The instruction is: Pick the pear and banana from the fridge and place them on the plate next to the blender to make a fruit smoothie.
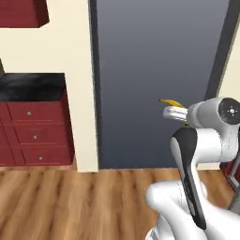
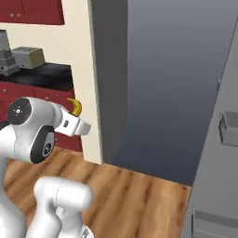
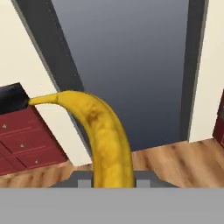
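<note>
Closest to the camera, the banana [image 3: 105, 135] sits clamped in the gripper [image 3: 113, 180], held up in front of the grey doorway [image 1: 154, 70]. It seems picked; carrying it to the plate is left, and the pear's place I cannot tell.

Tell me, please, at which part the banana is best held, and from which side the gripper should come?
Hold the banana near its thick lower end, jaws across its narrow width, as the gripper does now. The curved body and thin stem rise away from the hand, so that end probably gives the firmest hold.
</note>
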Controlling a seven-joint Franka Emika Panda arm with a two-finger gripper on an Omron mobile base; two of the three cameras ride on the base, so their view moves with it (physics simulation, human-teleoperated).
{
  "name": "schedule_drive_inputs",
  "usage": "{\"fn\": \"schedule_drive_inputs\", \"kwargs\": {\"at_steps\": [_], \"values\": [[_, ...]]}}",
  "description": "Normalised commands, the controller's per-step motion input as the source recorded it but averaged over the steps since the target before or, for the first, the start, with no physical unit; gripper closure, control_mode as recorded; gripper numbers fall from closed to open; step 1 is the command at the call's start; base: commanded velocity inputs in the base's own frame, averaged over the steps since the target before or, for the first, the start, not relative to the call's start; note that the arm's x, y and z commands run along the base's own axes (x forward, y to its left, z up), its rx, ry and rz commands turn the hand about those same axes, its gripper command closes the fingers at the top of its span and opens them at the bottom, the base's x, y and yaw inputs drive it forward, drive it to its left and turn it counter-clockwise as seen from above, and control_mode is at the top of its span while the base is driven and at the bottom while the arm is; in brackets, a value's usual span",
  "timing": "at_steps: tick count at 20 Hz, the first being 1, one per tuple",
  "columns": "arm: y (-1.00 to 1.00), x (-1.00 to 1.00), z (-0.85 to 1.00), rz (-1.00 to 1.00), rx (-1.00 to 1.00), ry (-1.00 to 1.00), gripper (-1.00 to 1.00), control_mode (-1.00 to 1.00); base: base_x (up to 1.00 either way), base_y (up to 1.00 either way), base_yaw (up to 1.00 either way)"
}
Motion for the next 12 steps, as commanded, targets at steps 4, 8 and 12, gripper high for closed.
{"fn": "schedule_drive_inputs", "kwargs": {"at_steps": [4, 8, 12], "values": [[0.00, 0.00, 0.00, 0.00, 0.00, 0.00, 1.00, 1.00, -0.25, 0.51, 0.98], [0.00, 0.00, 0.00, 0.00, 0.00, 0.00, 1.00, 1.00, 0.04, 0.60, 0.89], [0.00, 0.00, 0.00, 0.00, 0.00, 0.00, 1.00, 1.00, 1.00, -0.18, 0.43]]}}
